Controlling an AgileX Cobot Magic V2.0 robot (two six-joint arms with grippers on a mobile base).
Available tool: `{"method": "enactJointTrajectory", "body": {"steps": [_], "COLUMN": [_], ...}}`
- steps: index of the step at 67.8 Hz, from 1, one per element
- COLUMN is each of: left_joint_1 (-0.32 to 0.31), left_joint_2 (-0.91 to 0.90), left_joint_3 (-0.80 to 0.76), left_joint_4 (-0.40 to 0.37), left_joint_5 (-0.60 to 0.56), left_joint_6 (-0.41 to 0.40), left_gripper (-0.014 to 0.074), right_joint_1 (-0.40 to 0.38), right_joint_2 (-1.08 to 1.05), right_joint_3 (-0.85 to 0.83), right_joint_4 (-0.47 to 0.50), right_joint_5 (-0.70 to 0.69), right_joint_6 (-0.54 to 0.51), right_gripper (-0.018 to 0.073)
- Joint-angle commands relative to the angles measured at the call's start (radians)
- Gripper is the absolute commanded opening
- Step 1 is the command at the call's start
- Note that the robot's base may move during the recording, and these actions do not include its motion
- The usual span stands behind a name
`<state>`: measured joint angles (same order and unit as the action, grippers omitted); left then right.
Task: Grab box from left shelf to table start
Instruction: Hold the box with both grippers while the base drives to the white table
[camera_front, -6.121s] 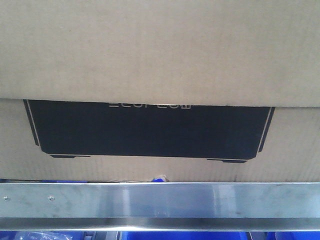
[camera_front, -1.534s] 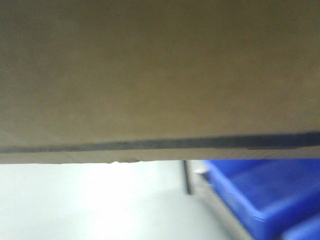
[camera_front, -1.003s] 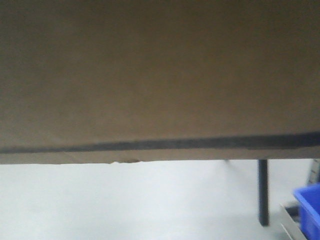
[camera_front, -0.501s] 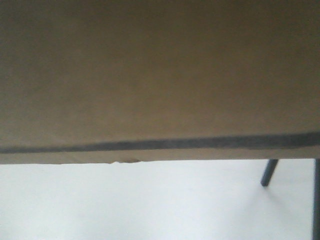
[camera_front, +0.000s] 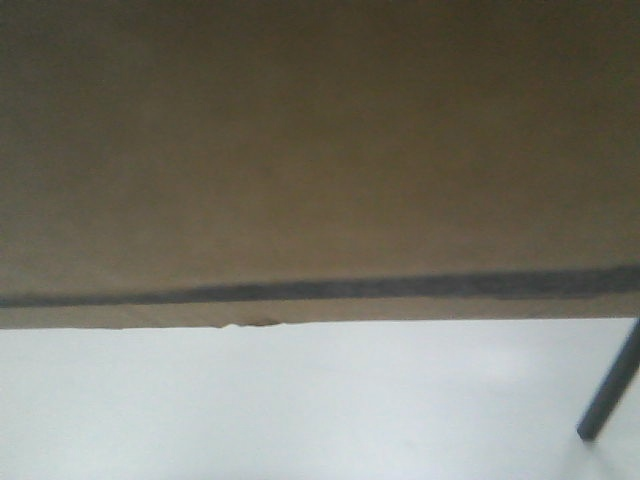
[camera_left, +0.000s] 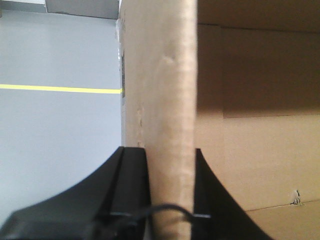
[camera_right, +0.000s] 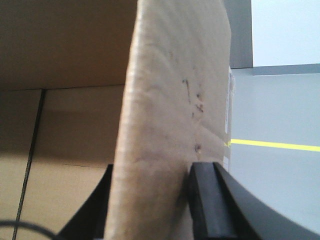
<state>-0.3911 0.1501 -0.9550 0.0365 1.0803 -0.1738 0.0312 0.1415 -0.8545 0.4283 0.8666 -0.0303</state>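
Dark leg (camera_front: 608, 385) slid right and lower in your front view. Left end effector (camera_left: 169, 165) is clamped tight on a box (camera_left: 165, 75) wall, right end effector (camera_right: 152, 175) likewise on the opposite wall. Box fills the upper front view, with plain pale grey floor (camera_left: 60, 130) behind.

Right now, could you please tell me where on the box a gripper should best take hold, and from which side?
Grip the box by its thin end walls, sliding onto each wall's edge with one finger inside, one outside. The body is far wider than the jaws, but a wall fits between them: the left gripper and right gripper are each shut on one.
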Motion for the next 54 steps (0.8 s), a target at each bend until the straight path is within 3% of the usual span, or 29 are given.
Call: {"method": "enactJointTrajectory", "body": {"steps": [1, 54], "left_joint_1": [-0.018, -0.018], "left_joint_2": [0.009, 0.009], "left_joint_3": [-0.038, -0.038], "left_joint_4": [-0.107, -0.110], "left_joint_5": [-0.198, -0.196], "left_joint_6": [-0.023, -0.023], "left_gripper": [-0.0100, -0.0100], "right_joint_1": [-0.003, -0.003], "right_joint_2": [0.022, 0.022], "right_joint_3": [-0.027, -0.027], "right_joint_4": [0.010, 0.010], "right_joint_5": [-0.169, -0.169], "right_joint_6": [0.012, 0.012], "right_gripper": [0.0059, 0.0059]}}
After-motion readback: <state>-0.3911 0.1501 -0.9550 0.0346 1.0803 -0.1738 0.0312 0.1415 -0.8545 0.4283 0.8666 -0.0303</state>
